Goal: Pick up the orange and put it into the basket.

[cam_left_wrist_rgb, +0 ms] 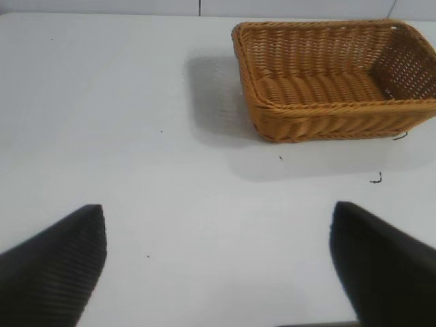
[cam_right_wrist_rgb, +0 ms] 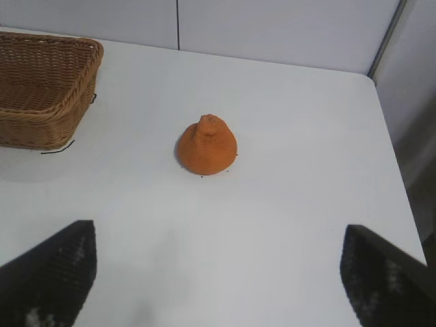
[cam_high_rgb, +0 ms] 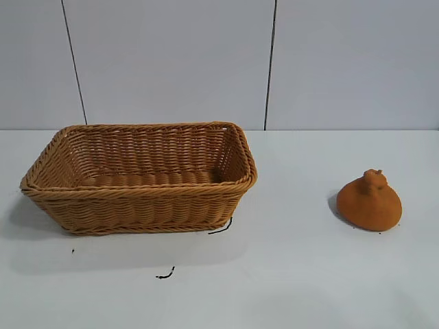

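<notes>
The orange (cam_high_rgb: 370, 201), dull and knobby-necked, sits upright on the white table at the right; it also shows in the right wrist view (cam_right_wrist_rgb: 207, 145). The wicker basket (cam_high_rgb: 41, 175) stands empty at the left, also seen in the left wrist view (cam_left_wrist_rgb: 253, 88) and partly in the right wrist view (cam_right_wrist_rgb: 85, 75). Neither arm shows in the exterior view. My right gripper (cam_right_wrist_rgb: 220, 235) is open and empty, well short of the orange. My left gripper (cam_left_wrist_rgb: 218, 214) is open and empty over bare table, well away from the basket.
Short black marks lie on the table by the basket's front corner (cam_high_rgb: 221, 227) and nearer the front (cam_high_rgb: 165, 274). The table's right edge (cam_right_wrist_rgb: 392, 146) lies beyond the orange. A panelled grey wall (cam_high_rgb: 171, 62) stands behind the table.
</notes>
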Available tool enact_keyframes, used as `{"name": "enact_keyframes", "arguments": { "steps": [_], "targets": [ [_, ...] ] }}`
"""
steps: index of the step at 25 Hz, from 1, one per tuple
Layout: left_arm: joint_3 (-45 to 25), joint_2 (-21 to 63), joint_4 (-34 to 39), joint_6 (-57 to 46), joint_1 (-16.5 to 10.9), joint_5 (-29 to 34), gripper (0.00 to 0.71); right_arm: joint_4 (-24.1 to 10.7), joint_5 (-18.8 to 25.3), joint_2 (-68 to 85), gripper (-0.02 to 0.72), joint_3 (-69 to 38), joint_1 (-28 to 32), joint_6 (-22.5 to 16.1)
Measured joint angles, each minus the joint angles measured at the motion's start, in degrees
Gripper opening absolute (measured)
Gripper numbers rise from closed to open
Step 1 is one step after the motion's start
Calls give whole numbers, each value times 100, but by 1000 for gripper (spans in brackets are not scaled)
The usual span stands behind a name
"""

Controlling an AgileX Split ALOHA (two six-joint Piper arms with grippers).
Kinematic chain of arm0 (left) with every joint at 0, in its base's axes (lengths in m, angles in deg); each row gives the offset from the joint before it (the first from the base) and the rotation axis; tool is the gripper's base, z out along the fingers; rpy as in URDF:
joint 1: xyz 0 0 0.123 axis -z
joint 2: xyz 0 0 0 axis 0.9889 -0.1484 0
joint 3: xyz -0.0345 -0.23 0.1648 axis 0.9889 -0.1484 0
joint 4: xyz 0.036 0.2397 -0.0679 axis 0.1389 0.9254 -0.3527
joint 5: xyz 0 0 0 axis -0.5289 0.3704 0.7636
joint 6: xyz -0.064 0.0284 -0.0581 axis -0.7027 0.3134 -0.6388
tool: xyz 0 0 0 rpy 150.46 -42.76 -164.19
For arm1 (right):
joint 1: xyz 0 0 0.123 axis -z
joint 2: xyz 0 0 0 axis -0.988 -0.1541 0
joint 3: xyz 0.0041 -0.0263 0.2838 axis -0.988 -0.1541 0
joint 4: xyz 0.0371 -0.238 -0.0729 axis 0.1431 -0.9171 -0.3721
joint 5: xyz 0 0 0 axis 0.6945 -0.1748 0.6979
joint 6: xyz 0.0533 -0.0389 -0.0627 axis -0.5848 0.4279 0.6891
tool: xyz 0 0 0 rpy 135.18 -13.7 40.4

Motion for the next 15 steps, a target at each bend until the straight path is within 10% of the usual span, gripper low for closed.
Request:
{"name": "enact_keyframes", "arguments": {
  "steps": [15],
  "targets": [
    [0, 0, 0, 0, 0, 0, 639, -58, -69, -3577, 695, 1441, 0, -517]
  ]
}}
